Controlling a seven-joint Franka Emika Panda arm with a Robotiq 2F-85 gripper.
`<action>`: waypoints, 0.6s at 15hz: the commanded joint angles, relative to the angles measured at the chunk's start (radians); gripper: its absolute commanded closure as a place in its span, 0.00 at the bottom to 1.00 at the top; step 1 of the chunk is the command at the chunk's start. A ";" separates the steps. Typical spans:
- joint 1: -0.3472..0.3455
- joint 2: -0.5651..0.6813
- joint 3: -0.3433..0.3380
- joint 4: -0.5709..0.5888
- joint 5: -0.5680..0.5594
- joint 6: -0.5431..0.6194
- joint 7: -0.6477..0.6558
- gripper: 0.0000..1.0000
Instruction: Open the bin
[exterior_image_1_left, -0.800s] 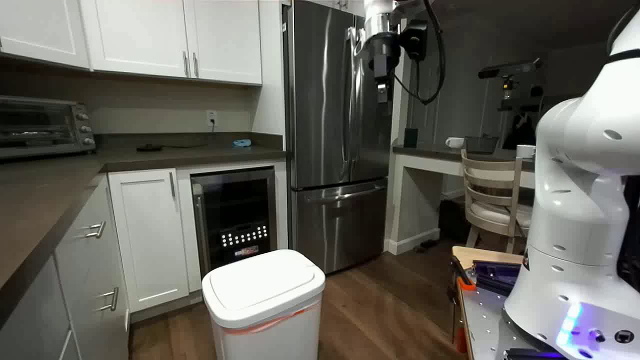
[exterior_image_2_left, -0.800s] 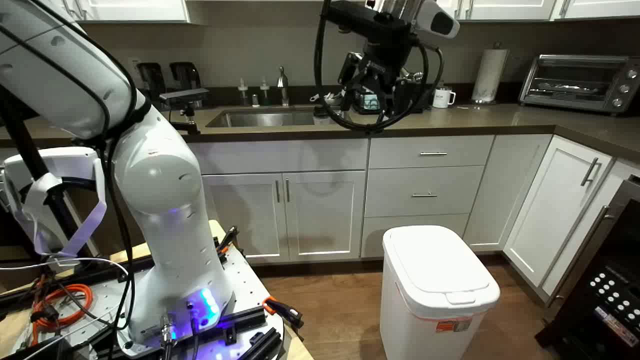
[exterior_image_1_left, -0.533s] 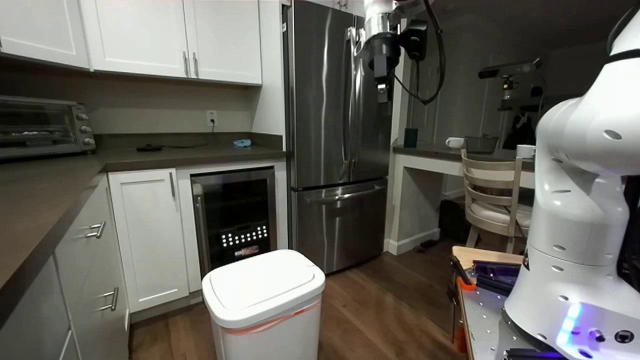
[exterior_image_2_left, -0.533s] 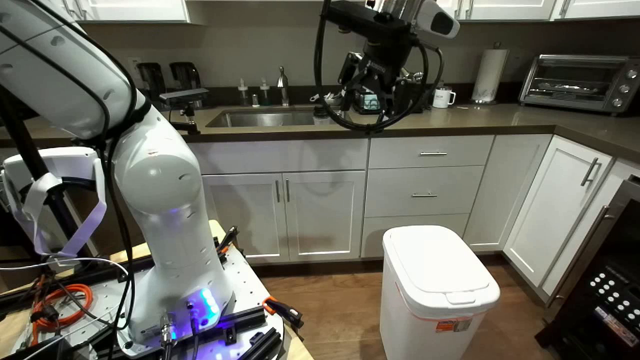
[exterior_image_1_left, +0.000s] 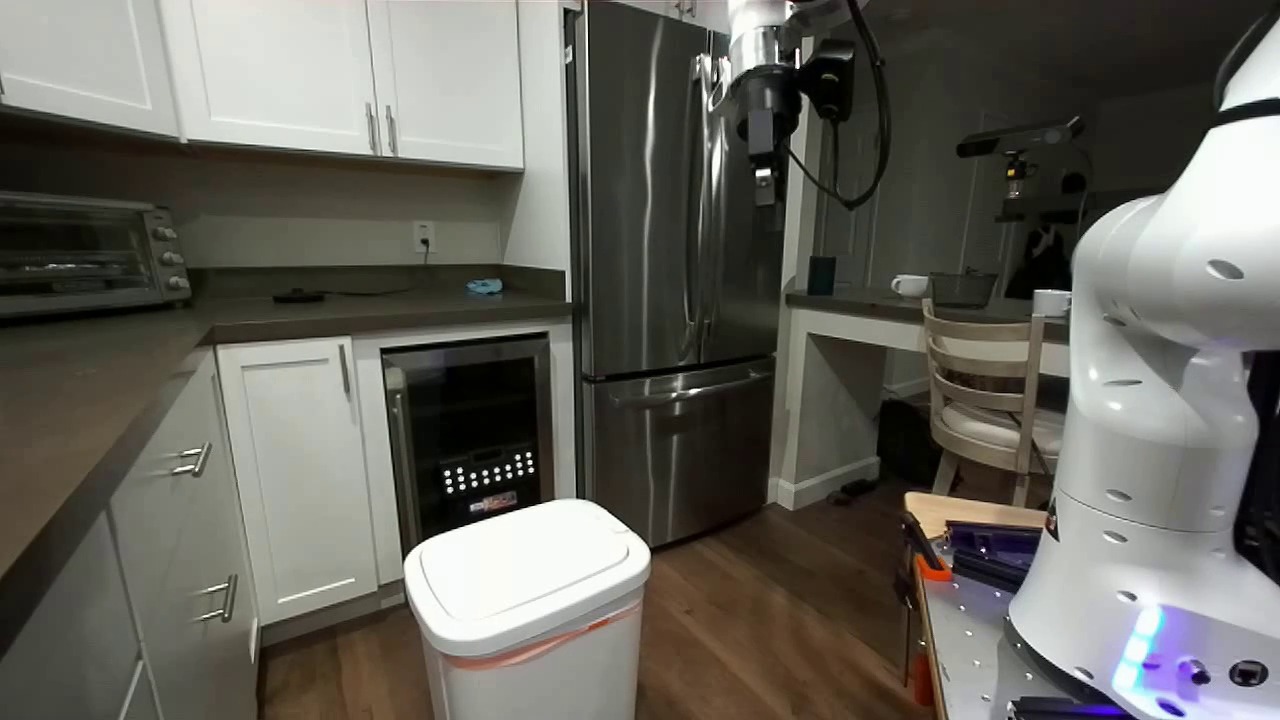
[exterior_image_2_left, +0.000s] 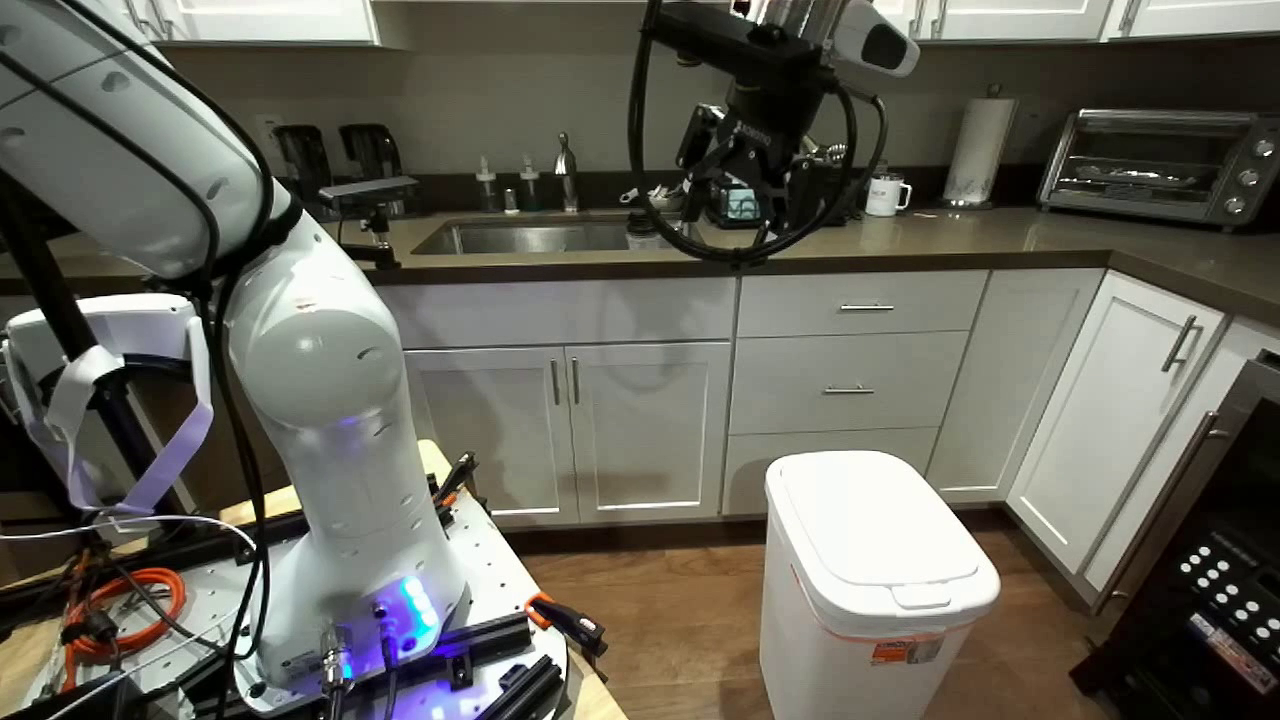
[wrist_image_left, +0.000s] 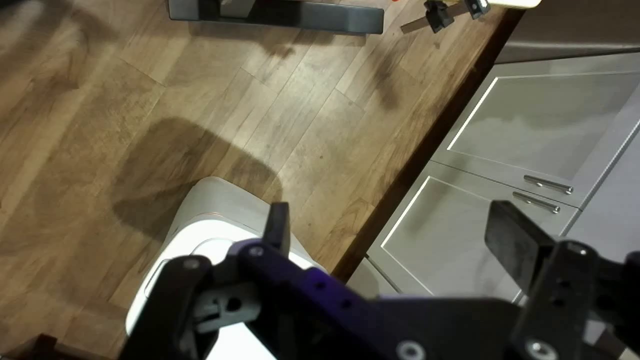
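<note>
Across the wrist view's lower half, your gripper stands spread. Lower right in an exterior view, the bin is closed.

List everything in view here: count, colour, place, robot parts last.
Bin: 1, white, on the floor, closed.
Cabinets: several, white, above and below the counter.
Toaster oven: 1, grey, on the counter.
Paper roll: 1, white, beside the toaster oven.
Cups: 3 visible, white, on the counter and desk.
Sink: 1, silver, in the counter.
Faucet: 1, silver, behind the sink.
Pump bottles: 2, colour unclear, near the faucet.
Refrigerator: 1, silver, beside the desk.
Glass-fronted appliance: 1, black, under the counter.
Chair: 1, pale wood, at the desk.
Clamps: at least 2, black and orange, on the robot table.
Smaller items: uncounted, mixed colours, some hidden.
Arm: 1, white, on the robot table.
Gripper: 1, black, clear of the bin, open.
</note>
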 joint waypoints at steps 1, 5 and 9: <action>-0.037 0.060 -0.004 -0.006 0.025 0.052 -0.057 0.00; -0.043 0.210 -0.063 -0.032 0.067 0.275 -0.194 0.00; -0.063 0.400 -0.072 -0.039 0.167 0.513 -0.367 0.00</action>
